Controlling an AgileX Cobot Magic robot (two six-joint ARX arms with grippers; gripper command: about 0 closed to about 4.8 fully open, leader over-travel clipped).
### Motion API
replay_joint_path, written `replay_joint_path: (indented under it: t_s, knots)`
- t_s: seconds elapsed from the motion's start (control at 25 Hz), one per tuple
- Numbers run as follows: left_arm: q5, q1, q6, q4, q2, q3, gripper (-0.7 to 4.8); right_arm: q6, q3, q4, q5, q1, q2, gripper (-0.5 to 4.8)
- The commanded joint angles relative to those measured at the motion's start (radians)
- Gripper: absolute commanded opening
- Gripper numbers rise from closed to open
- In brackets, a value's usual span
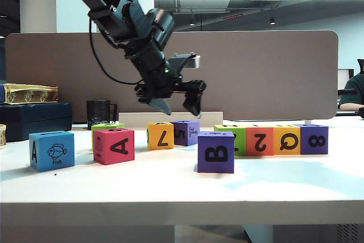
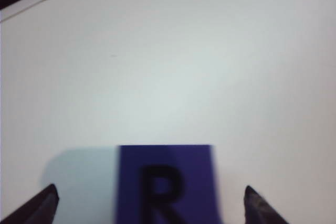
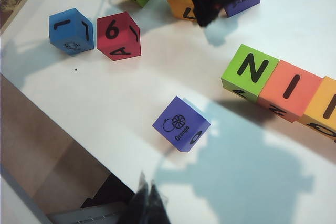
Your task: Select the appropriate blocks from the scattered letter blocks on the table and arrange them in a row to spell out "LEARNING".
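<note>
Purple B block (image 1: 215,152) on table (image 1: 170,180), centre frame.
Left end effector (image 1: 177,102) above another purple block, spread wide, empty; right end effector (image 3: 149,203) pinched closed.

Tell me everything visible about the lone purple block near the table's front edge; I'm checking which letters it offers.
The purple block is a small matte cube standing flat and alone on the white table, touching no other block. The exterior view shows a bold black B, lying on its side, on its front face. The right wrist view shows an orange picture captioned "Orange" on top; the left wrist view shows a blurred R on another purple block. The left gripper hangs above that other block, jaws apart, not touching.
</note>
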Motion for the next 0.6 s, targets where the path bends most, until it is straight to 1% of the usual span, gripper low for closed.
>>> replay_joint_path:
  t_s: [0.04, 0.2, 0.28, 0.56, 0.6]
  knots:
    - [-0.005, 0.014, -0.007, 0.021, 0.001, 0.004, 4.79, 0.0, 0.005, 0.009, -0.002, 0.002, -0.005, -0.01]
    - [0.055, 0.013, -0.008, 0.016, 0.005, 0.004, 4.79, 0.0, 0.005, 0.016, -0.001, 0.001, -0.005, -0.01]
    - [0.058, 0.013, -0.026, 0.018, 0.007, 0.004, 4.79, 0.0, 0.005, 0.016, -0.001, 0.001, -0.005, -0.01]
    - [0.05, 0.014, -0.026, -0.012, 0.032, 0.004, 4.79, 0.0, 0.005, 0.017, 0.002, 0.001, -0.005, -0.01]
    - [0.05, 0.014, -0.026, -0.014, 0.034, 0.004, 4.69, 0.0, 0.005, 0.016, 0.001, 0.001, -0.005, -0.01]
